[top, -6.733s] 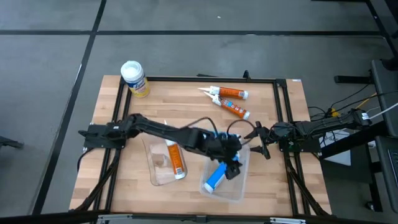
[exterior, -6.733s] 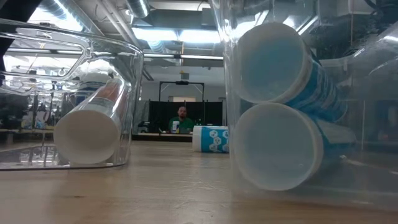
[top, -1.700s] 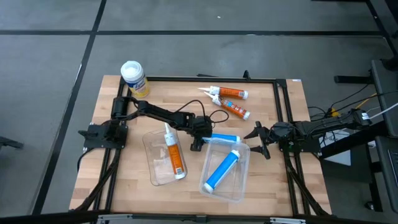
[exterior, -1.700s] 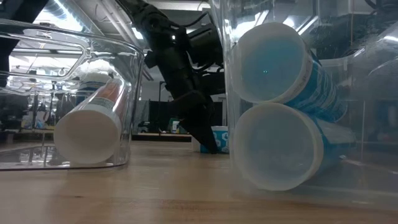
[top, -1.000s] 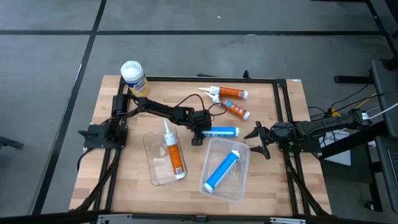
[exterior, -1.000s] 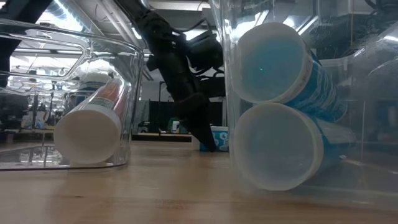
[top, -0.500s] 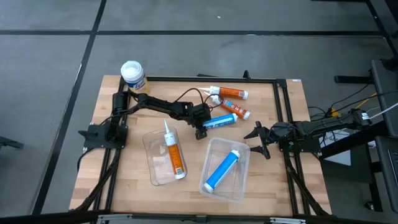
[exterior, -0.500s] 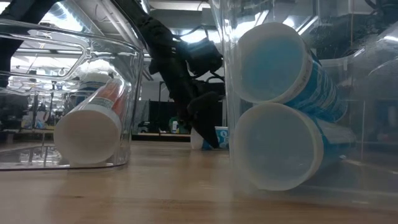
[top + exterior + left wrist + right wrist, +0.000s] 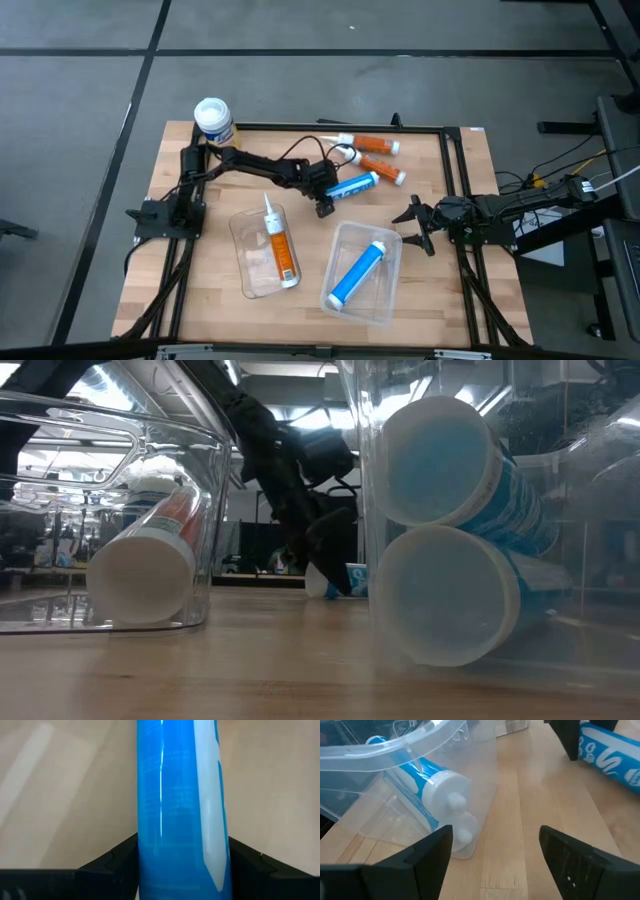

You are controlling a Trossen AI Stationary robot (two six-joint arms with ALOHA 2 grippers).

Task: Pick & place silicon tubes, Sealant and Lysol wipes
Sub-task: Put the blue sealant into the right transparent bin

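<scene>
My left gripper (image 9: 322, 191) is shut on a blue tube (image 9: 354, 185) at the table's middle, just near of two orange tubes (image 9: 372, 156) that lie on the wood. The yellow Lysol wipes canister (image 9: 214, 124) stands upright at the far left corner. A clear container (image 9: 252, 268) holds an orange tube (image 9: 280, 250). A second clear container (image 9: 385, 295) holds two more blue tubes (image 9: 356, 273). My right gripper (image 9: 414, 222) is open and empty at the table's right side. My left gripper pinches the blue tube's round body (image 9: 180, 845) between its two fingers (image 9: 117, 860), near the tube's left end (image 9: 332, 191). The fingers lie across the tube and come from above, slanting from the table's left. The tube lies about level, low over the wood; whether it is clear of the wood, I cannot tell.
The two clear containers sit side by side in the near half of the table. The low view looks through them, with the orange tube's white end (image 9: 140, 575) on the left and two blue tubes' white ends (image 9: 440, 595) on the right. Bare wood lies at the far middle and near left.
My left gripper has gone toward the table's far edge, toward the two orange tubes, now shut on the blue tube. The tube has gone with it and turned, its right end now swung toward the far edge. My right gripper has kept still.
</scene>
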